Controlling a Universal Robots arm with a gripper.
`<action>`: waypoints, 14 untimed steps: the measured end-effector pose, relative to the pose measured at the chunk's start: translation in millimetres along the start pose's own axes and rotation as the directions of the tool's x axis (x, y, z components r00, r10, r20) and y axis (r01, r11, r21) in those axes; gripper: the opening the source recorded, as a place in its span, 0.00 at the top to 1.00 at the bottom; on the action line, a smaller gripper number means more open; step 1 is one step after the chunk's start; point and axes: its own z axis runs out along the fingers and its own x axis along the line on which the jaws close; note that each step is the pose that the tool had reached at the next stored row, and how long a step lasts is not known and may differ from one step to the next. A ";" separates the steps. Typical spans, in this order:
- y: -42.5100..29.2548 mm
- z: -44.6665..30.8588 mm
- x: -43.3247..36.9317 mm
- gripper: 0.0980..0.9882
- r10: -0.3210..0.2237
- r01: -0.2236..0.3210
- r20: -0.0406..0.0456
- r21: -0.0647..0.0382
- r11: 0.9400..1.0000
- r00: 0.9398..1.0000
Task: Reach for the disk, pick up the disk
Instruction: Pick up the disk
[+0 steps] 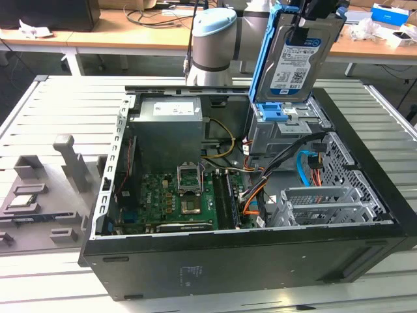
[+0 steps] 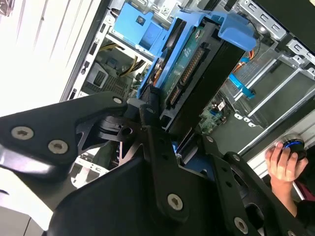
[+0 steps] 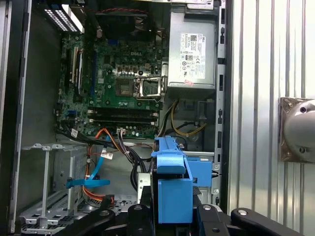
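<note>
Exterior view. The disk [image 1: 294,59]: flat silver-grey metal drive, blue-and-white label facing the camera, bright blue rail frame along its edges. It stands upright in the air above the grey drive cage [image 1: 280,134] of the open computer case [image 1: 247,195], clear of the cage's blue latch piece [image 1: 273,112]. The gripper [image 1: 311,23] clamps its upper edge. The arm [image 1: 221,39] rises behind the case. Inside the case: green motherboard [image 1: 179,195], grey power supply [image 1: 168,127], orange and blue cables [image 1: 306,169]. The case lies on its side on a white slatted table [image 1: 58,111]. At the exterior view's left, a grey fixture tray [image 1: 45,189] holding a small square silver chip [image 1: 23,201]. Behind, wooden desks [image 1: 98,36] with cables and boxes.

Second wrist view. Black gripper linkages [image 2: 152,162] closed on the disk [image 2: 197,78], seen edge-on: dark circuit side, connector row, blue frame over the end. A person's hand [image 2: 280,164] rests on a round blue-ringed object at the table edge.

First wrist view. The disk's blue frame [image 3: 172,191] sits between the black fingers [image 3: 135,216], above the case interior. Motherboard [image 3: 113,83], power supply [image 3: 193,51], and slatted table [image 3: 256,73] lie below.
</note>
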 end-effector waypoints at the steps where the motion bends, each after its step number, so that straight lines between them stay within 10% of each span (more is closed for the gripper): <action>1: 0.0 0.0 0.6 0.70 0.000 0.000 0.000 0.000 1.000 1.000; 14: 0.4 0.5 8.8 0.70 0.000 0.000 0.000 0.000 1.000 1.000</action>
